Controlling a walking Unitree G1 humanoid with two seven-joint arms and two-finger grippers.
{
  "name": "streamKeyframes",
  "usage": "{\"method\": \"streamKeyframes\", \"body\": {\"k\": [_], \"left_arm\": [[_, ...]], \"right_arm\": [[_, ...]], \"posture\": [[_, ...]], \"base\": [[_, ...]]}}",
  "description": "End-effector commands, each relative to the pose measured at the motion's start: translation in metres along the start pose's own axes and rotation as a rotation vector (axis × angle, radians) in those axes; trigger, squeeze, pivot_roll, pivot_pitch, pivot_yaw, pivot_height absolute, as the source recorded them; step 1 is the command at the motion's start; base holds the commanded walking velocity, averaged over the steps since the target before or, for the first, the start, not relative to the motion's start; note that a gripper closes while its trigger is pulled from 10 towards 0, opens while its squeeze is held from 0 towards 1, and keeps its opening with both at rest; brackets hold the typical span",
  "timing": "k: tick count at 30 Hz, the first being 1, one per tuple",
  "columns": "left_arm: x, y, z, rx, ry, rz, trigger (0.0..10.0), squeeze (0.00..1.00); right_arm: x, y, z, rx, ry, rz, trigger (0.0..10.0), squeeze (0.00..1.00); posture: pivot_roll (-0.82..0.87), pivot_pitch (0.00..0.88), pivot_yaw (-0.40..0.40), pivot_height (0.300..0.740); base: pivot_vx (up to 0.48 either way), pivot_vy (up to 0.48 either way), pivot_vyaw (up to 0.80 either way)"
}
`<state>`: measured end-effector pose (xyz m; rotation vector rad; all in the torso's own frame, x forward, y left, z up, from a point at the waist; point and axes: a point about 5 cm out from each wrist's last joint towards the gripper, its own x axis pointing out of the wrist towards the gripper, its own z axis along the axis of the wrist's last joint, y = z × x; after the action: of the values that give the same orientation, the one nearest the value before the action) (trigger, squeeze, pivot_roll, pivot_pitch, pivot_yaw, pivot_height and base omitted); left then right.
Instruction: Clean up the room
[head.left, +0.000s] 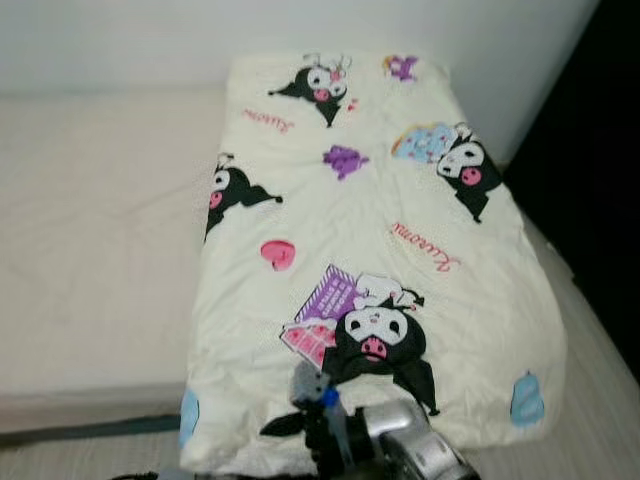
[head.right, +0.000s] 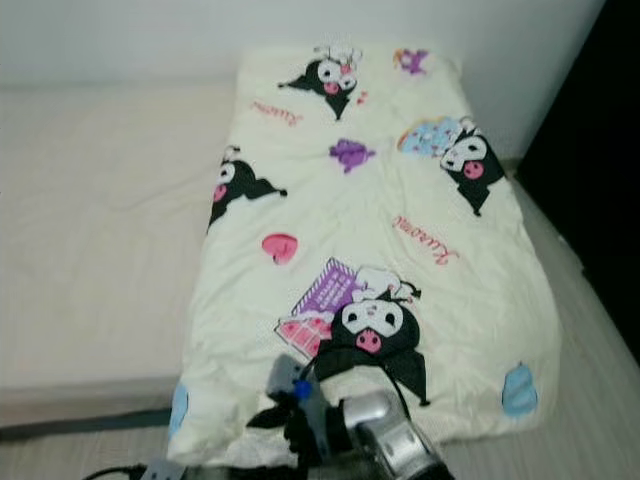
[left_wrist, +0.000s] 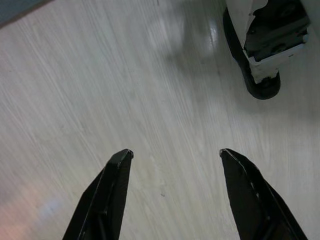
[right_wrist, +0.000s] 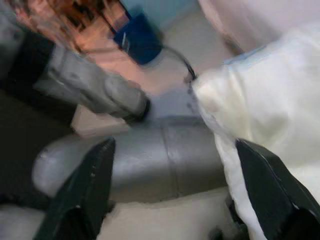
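Note:
A cream quilt (head.left: 370, 250) printed with black cartoon figures lies folded on the right part of the bed. My right arm (head.left: 405, 445) reaches up at the quilt's near edge, low in the eye views. In the right wrist view my right gripper (right_wrist: 175, 145) is open, and the quilt's pale corner (right_wrist: 260, 100) lies against one finger (right_wrist: 270, 185), not pinched. My left gripper (left_wrist: 175, 152) hangs open over pale wooden floor (left_wrist: 100, 85) with nothing between its fingers.
Bare beige mattress (head.left: 90, 230) spreads left of the quilt, with a white wall (head.left: 120, 40) behind. A dark opening (head.left: 600, 150) stands at the right. A black cable (head.right: 110, 470) on my left arm hangs above the floor at the bed's foot. My own foot (left_wrist: 265, 45) stands near the left gripper.

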<state>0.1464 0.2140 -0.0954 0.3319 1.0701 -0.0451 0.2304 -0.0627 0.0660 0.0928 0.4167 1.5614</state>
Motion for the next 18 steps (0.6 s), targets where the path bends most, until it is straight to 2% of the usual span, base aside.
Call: {"method": "streamKeyframes", "body": {"k": [1,2,4,5,6,7,8,10,11,13,14,17,18], "left_arm": [[-0.002,0.002,-0.015,-0.021,0.065,0.028,10.0,0.00],[-0.002,0.002,-0.015,-0.021,0.065,0.028,10.0,0.00],[-0.002,0.013,-0.013,-0.058,0.067,0.077,10.0,0.00],[-0.002,0.013,-0.013,-0.058,0.067,0.077,10.0,0.00],[-0.002,0.025,-0.010,-0.109,0.069,0.139,10.0,0.00],[-0.002,0.031,-0.009,-0.133,0.075,0.174,10.0,0.00],[-0.002,0.031,-0.009,-0.133,0.075,0.174,10.0,0.00],[-0.003,0.043,-0.008,-0.199,0.088,0.247,10.0,0.00],[-0.003,0.043,-0.008,-0.199,0.088,0.247,10.0,0.00],[-0.005,0.056,-0.009,-0.310,0.101,0.323,10.0,0.00],[-0.005,0.056,-0.009,-0.310,0.101,0.323,10.0,0.00],[-0.008,0.072,-0.009,-0.451,0.103,0.408,10.0,0.00],[-0.008,0.072,-0.009,-0.451,0.103,0.408,10.0,0.00]], "right_arm": [[-0.006,0.005,0.016,0.016,-0.128,0.006,10.0,1.00],[-0.006,0.005,0.016,0.016,-0.128,0.006,10.0,1.00],[-0.017,-0.003,0.028,0.020,-0.238,-0.082,10.0,1.00],[-0.017,-0.003,0.028,0.020,-0.238,-0.082,10.0,1.00],[-0.033,-0.022,0.036,0.036,-0.342,-0.283,10.0,0.00],[-0.044,-0.036,0.039,0.067,-0.398,-0.424,10.0,0.00],[-0.044,-0.036,0.039,0.067,-0.398,-0.424,10.0,0.00],[-0.068,-0.058,0.039,0.168,-0.518,-0.650,10.0,0.00],[-0.068,-0.058,0.039,0.168,-0.518,-0.650,10.0,0.00],[-0.087,-0.066,0.030,0.246,-0.574,-0.767,10.0,0.00],[-0.087,-0.066,0.030,0.246,-0.574,-0.767,10.0,0.00],[-0.107,-0.071,0.012,0.333,-0.607,-0.912,10.0,0.00],[-0.107,-0.071,0.012,0.333,-0.607,-0.912,10.0,0.00]], "posture": [[-0.06,0.232,0.010,0.601],[-0.06,0.232,0.010,0.601],[-0.07,0.226,0.012,0.601],[-0.07,0.226,0.012,0.601],[-0.07,0.222,0.013,0.601],[-0.07,0.218,0.014,0.601],[-0.07,0.218,0.014,0.601],[-0.07,0.214,0.015,0.601],[-0.07,0.214,0.015,0.601],[-0.07,0.207,0.017,0.601],[-0.07,0.207,0.017,0.601],[-0.07,0.202,0.016,0.611],[-0.07,0.202,0.016,0.611]], "base": [[0.000,0.000,0.00],[0.000,0.000,0.00],[0.000,0.000,0.00],[0.000,0.000,0.00],[0.000,0.000,0.00],[0.000,0.000,0.00],[0.000,0.000,0.00],[0.000,0.000,0.00],[0.000,0.000,0.00],[0.000,0.000,0.00],[0.000,0.000,0.00],[0.000,0.000,0.00],[0.000,0.000,0.00]]}}
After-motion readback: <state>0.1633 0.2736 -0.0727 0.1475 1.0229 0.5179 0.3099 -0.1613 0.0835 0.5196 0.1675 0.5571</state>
